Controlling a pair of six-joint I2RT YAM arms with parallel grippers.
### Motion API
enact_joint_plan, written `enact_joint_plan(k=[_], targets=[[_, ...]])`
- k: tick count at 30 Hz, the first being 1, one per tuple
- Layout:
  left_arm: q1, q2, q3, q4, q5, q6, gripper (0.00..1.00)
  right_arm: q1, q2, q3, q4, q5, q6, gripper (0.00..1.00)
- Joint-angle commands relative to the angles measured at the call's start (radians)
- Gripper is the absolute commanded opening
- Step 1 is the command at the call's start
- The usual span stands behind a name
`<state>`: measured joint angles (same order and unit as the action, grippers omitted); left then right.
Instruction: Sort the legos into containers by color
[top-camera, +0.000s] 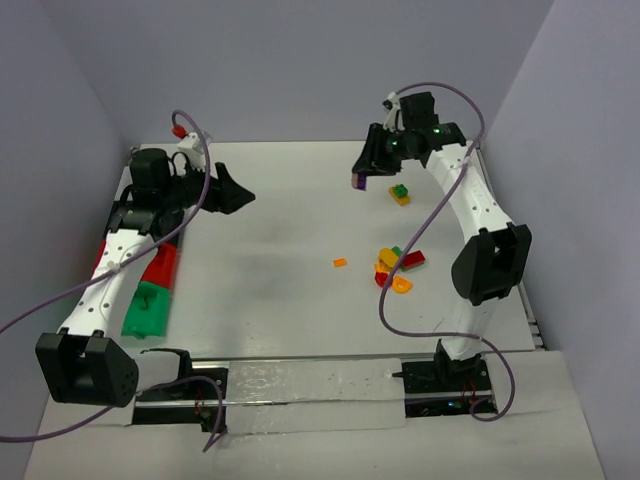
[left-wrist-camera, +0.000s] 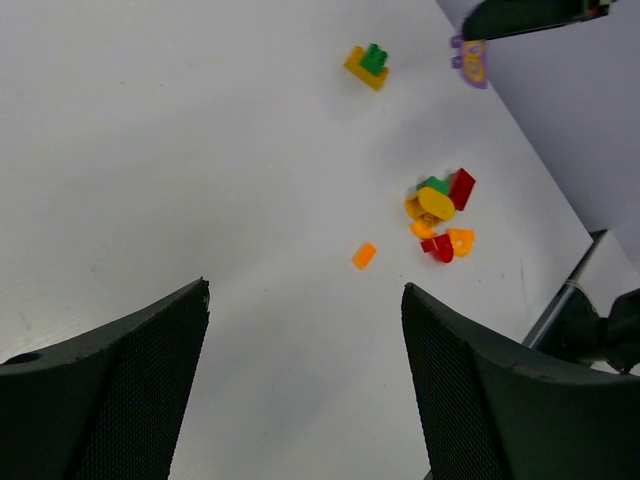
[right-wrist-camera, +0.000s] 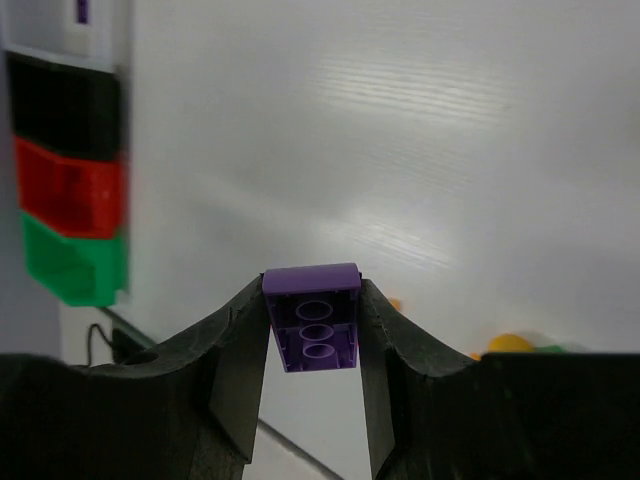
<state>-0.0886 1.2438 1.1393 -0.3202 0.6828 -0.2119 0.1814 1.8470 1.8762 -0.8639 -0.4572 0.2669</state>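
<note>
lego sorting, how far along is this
Early. Done: one purple bit seems to sit in the white bin. In hand: the right gripper clamps a purple lego. Remaining: an orange piece, a yellow-green pair and a mixed pile lie on the table; the left gripper is open and empty.

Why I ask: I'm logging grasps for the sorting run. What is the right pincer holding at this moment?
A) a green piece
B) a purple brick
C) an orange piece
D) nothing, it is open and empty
B: in the right wrist view the right pincer is shut on a purple lego, gripped on both sides with its round underside tubes facing the camera.
</note>
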Motion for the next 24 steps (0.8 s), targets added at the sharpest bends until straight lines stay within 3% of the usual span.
enact_joint_plan(k=[1,8,24], targets=[[-0.084,0.022,0.013,0.146,-0.054,-0.101,0.82,0.095,-0.017,-0.012,0.183,-0.017,0.378,0.0],[-0.265,0.115,0.089,0.13,-0.126,-0.093,0.8,0.177,0.048,0.014,0.229,-0.062,0.526,0.0],[-0.327,0.24,0.15,0.15,-0.146,-0.133,0.8,0.294,0.04,0.018,0.211,0.036,0.598,0.0]])
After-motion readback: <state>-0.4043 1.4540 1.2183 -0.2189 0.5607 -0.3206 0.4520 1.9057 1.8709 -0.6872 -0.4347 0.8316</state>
